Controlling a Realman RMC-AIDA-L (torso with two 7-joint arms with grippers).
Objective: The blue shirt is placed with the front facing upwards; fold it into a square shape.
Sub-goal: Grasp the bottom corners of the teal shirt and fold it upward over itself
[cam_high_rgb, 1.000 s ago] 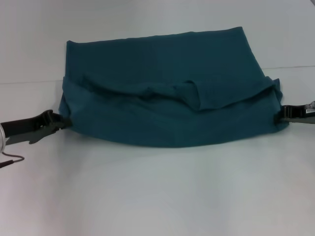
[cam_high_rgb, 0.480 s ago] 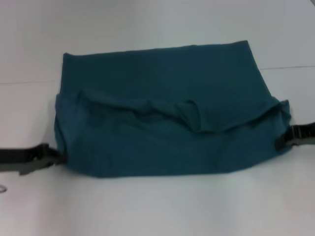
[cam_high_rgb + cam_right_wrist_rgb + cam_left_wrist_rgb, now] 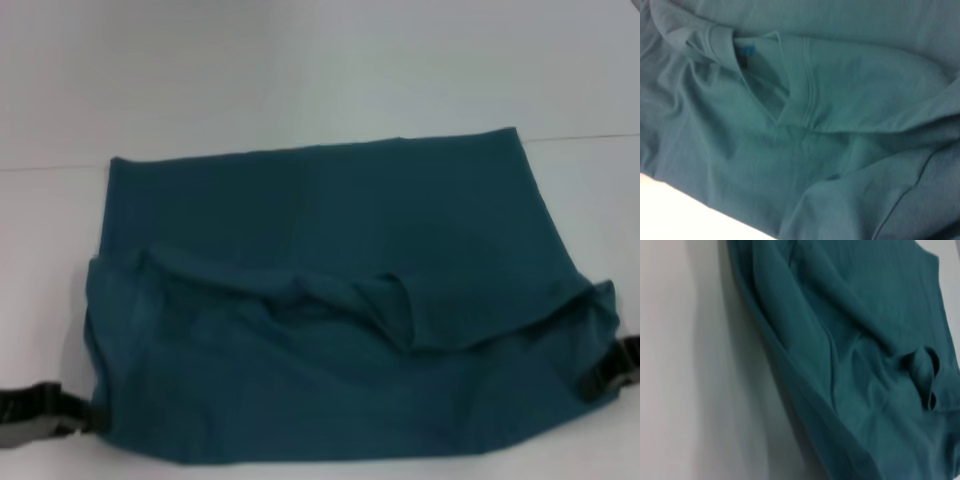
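Note:
The blue shirt [image 3: 330,250] lies on the white table [image 3: 300,70], its near part doubled over the rest, with a rumpled fold and the neck opening [image 3: 395,305] in the middle. No lettering shows. My left gripper [image 3: 85,420] is at the shirt's near left edge and my right gripper [image 3: 592,385] at its near right edge, each shut on the cloth. The left wrist view shows the shirt's draped edge [image 3: 850,340] over the table. The right wrist view is filled with the shirt [image 3: 850,95], its V-shaped neck and a small blue tag [image 3: 746,51].
Bare white table surface [image 3: 60,250] lies to the left of the shirt and behind it. A thin seam line [image 3: 590,137] runs across the table at the back right. Nothing else stands on the table.
Both grippers have moved toward me, dragging the shirt's near edge with them. The shirt has slid closer and now lies more spread out; the left gripper has dropped toward the picture's lower left corner.

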